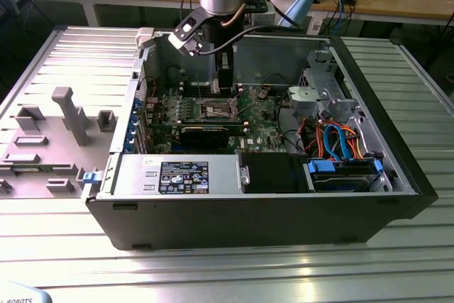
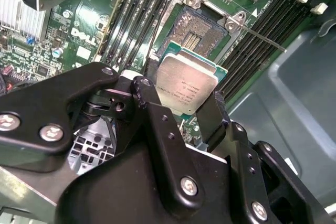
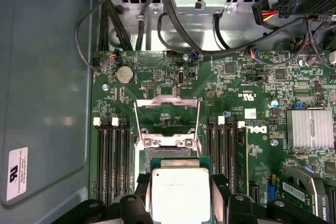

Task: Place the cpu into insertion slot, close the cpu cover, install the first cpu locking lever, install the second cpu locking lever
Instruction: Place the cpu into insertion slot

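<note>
My gripper (image 2: 185,109) is shut on the cpu (image 2: 188,81), a flat square chip with a dull silver top on a green edge, gripped by two opposite sides between black fingers (image 2: 212,115). In the first wrist view the cpu (image 3: 180,192) hangs close above the insertion slot (image 3: 167,153) and overlaps part of it. The insertion slot (image 2: 202,27) lies bare, its dark contact field inside a silvery rim. The cpu cover (image 3: 167,101) is swung open beyond the slot, and a thin locking lever (image 2: 262,38) sticks out beside it. In the exterior view the gripper (image 1: 225,81) hangs over the insertion slot (image 1: 218,110) inside the case.
The green motherboard (image 1: 259,122) lies in an open black computer case (image 1: 397,175). Black memory slots (image 3: 113,161) flank the socket on both sides. A finned heat sink (image 3: 310,128), cable bundles (image 3: 173,24), a drive cage with blue and orange cables (image 1: 340,140) and a grey fixture (image 1: 67,115) outside the case are nearby.
</note>
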Controlling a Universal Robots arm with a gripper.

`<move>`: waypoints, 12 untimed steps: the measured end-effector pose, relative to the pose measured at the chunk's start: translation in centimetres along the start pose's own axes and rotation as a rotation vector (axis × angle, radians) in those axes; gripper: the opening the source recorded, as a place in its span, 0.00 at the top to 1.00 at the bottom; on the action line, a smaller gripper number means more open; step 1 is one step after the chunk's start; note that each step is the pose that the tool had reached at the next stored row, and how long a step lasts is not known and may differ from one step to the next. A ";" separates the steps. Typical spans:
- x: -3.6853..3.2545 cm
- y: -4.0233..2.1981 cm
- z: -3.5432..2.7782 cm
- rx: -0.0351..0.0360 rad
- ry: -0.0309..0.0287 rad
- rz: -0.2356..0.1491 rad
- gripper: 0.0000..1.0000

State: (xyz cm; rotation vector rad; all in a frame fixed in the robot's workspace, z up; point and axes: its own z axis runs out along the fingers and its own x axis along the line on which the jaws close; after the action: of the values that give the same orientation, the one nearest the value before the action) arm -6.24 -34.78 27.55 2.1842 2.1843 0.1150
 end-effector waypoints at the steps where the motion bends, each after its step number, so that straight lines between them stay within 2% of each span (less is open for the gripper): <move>1: 0.00 -0.01 0.00 0.0000 0.0000 0.000 0.46; 12: 0.01 -0.03 0.20 -0.0002 0.0001 0.001 0.46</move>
State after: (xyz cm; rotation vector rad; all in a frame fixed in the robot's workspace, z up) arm -6.25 -34.77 27.34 2.1852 2.1833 0.1153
